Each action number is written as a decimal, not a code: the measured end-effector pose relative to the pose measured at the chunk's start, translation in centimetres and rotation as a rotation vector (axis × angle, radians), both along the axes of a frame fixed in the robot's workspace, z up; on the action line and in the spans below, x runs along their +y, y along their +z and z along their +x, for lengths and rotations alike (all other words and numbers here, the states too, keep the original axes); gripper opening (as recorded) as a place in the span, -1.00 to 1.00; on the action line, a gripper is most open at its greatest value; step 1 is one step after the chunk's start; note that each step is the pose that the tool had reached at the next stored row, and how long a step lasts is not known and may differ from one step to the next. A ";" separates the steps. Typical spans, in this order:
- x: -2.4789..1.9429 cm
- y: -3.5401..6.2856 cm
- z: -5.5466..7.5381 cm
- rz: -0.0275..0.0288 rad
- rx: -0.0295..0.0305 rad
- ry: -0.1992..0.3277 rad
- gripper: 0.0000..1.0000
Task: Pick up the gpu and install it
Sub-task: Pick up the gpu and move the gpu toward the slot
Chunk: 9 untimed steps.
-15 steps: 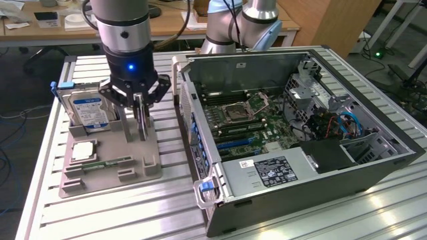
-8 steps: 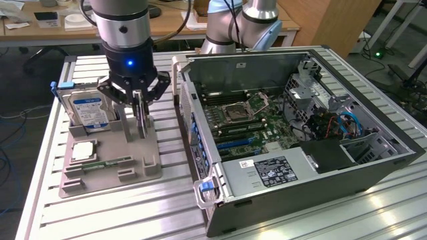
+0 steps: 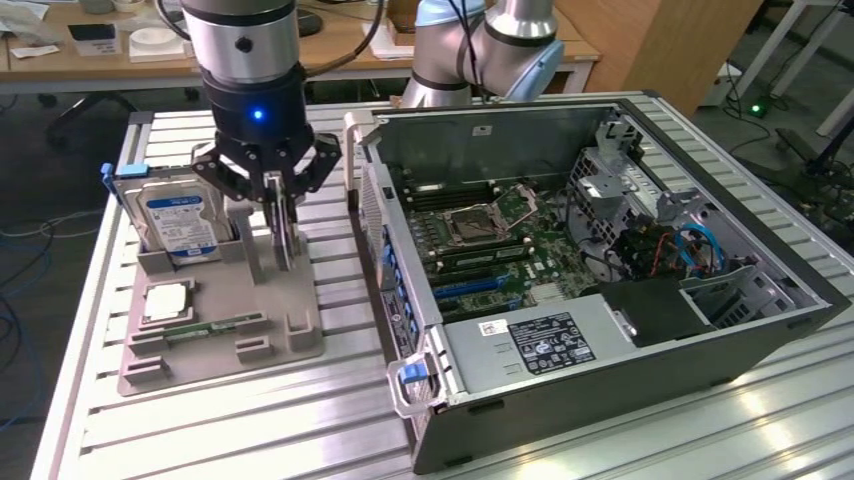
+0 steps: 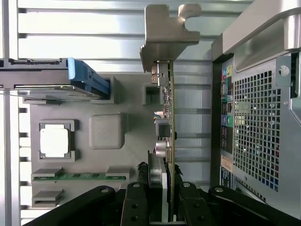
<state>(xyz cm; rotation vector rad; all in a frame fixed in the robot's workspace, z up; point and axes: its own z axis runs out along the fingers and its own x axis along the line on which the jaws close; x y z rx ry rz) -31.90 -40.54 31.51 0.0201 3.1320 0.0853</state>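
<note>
While upright between the fingers (image 4: 135, 209), thin green gpu (image 4: 171, 122), silver bracket (image 4: 164, 33).

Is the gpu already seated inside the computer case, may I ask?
No, the gpu stands on edge at the grey holder beside the case, under the gripper.

Gpu (image 4: 171, 117): green board, matt metal bracket (image 4: 164, 33). Tray (image 4: 134, 162): matt grey plastic.

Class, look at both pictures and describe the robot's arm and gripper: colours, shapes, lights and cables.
The arm is a silver-grey metal cylinder ending in a black collar with a glowing blue light. A dark cable curves beside it. The gripper is black, built from angular linkage bars; its fingers are matt black with round pivot pins.
</note>
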 end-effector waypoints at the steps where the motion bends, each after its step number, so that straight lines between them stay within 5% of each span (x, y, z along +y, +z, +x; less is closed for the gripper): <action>1: 0.00 0.15 0.0 0.0000 0.0001 0.000 -0.44; 9: 0.00 1.19 0.0 0.0005 0.0000 0.000 -0.44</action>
